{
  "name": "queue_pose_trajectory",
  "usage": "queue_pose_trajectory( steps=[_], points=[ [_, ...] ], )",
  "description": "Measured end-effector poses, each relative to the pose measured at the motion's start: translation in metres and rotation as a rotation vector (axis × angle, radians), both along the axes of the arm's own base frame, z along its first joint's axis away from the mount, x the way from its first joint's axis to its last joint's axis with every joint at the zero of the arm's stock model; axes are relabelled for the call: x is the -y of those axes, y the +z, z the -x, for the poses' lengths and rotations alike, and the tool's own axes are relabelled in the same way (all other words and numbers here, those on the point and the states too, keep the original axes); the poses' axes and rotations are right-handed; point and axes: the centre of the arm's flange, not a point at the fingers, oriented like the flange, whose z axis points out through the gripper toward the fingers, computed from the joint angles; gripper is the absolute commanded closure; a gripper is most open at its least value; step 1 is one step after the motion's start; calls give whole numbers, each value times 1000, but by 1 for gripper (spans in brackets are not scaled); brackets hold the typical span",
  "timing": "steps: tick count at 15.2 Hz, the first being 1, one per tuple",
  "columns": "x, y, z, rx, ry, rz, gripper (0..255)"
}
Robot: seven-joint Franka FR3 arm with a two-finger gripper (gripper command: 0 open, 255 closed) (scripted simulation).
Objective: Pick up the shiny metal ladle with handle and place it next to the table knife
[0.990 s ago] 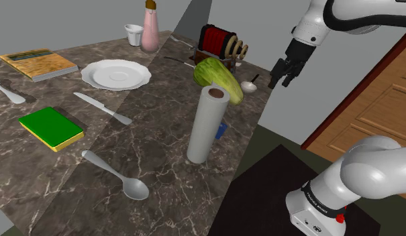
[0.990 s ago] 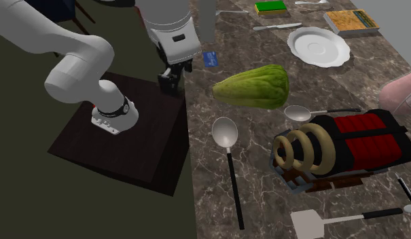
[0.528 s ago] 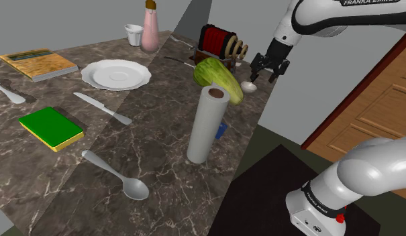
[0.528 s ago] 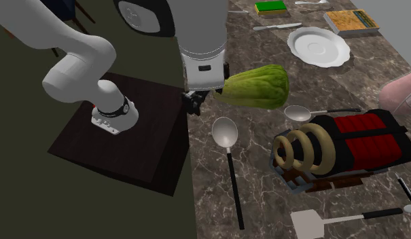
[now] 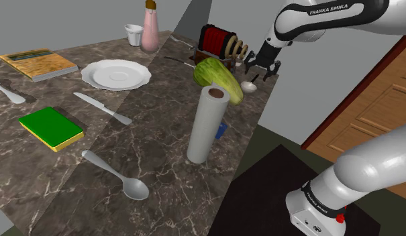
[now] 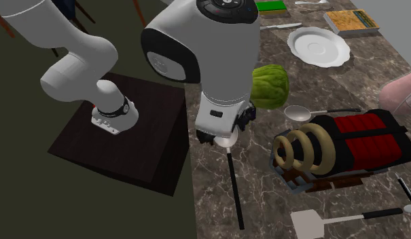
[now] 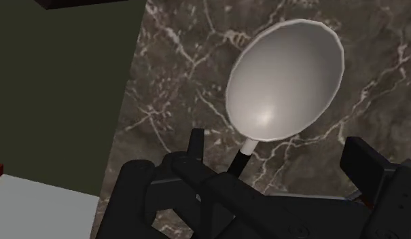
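overall, ladle [image 7: 285, 75] on marbled table [image 5: 161, 134], brown door [image 5: 377, 110]

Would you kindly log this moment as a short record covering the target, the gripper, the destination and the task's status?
target: ladle, lying bowl up on the marble table near its edge
gripper: gripper over the ladle where bowl meets handle, jaws open, nothing held
destination: table knife, near the white plate
status: ladle not yet grasped
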Motion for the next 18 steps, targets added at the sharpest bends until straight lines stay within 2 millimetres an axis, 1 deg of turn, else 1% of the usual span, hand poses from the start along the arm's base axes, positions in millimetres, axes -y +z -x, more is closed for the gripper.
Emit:
queue_pose_trajectory(
  steps=[4,5,6,9,13,15,18],
  points=[
    [41,-11,-22,24,-209,9,0],
    [52,-14,-24,29,-261,10,0],
    [57,-16,-27,32,-290,11,0],
    [64,-30,-30,35,-316,13,0],
    [65,-52,-32,35,-320,13,0],
    [66,-57,-33,35,-320,13,0],
    [65,-58,-34,35,-320,13,0]
  ],
)
